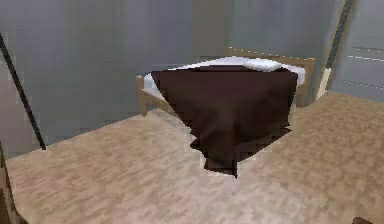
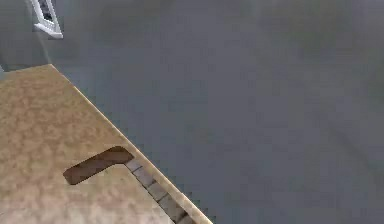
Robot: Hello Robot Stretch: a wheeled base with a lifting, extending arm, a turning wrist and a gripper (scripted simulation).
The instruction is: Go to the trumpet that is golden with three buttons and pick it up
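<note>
A bed [image 1: 228, 100] with a light wooden frame stands ahead in the forward view, in the room's far corner. A dark brown blanket [image 1: 235, 115] covers most of it and spills onto the floor at its foot. White pillows [image 1: 262, 65] lie at its head. In the arm side view a grey-blue wall [image 2: 250, 90] runs close by, meeting the tan floor [image 2: 50, 130] along a slanted line.
Tan wooden floor [image 1: 110, 170] lies open before the bed. A thin dark pole [image 1: 22, 90] leans at the forward view's left. A pale door [image 1: 362, 50] stands at the far right. A white window frame [image 2: 45, 15] sits at the arm side view's top left.
</note>
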